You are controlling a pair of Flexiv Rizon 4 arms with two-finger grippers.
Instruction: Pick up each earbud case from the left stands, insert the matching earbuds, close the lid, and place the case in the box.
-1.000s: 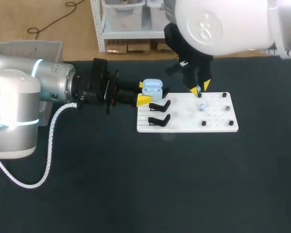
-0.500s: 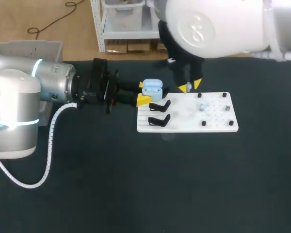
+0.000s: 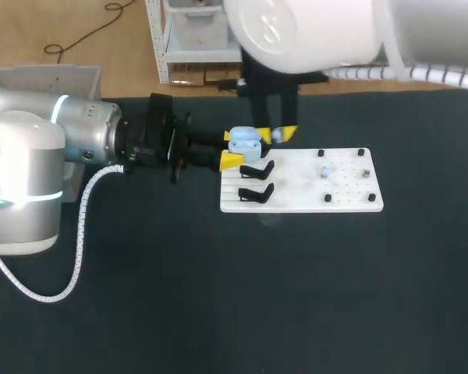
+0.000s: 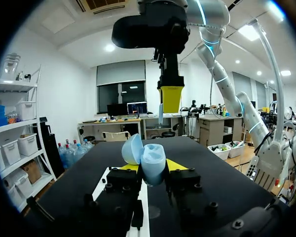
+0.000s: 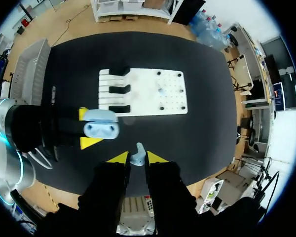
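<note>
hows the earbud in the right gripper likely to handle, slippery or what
The earbud looks small and glossy: probably light but slippery. Held only by the tips of the right gripper, it might twist. Its rounded shape would likely roll if dropped.

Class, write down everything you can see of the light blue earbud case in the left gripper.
The earbud case is small, rounded, pale blue, smooth like plastic. Its lid stands open on the hinge; two hollows show in the body, seemingly empty. The left gripper pinches it from two sides between its yellow tips, beside the stand end of the white board. The right gripper, shut on an earbud, is close but not touching it.
</note>
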